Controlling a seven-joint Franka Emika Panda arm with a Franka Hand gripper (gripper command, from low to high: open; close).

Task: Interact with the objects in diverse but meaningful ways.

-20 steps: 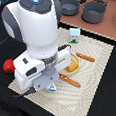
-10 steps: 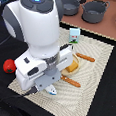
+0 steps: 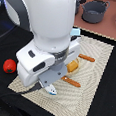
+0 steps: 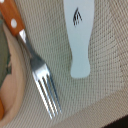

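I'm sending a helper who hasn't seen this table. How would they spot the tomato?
Find the beige woven mat on the black table. Just off its edge on the exterior view's left, on bare black surface, lies the red tomato: the only round red item, apart from everything else.

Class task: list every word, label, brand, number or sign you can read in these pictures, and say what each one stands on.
No readable words or numbers in either view.
White tube-like piece: a small dark mark, a sign with no letters.
White carton: blue print, too blurred to read.
Fork: no marking visible.
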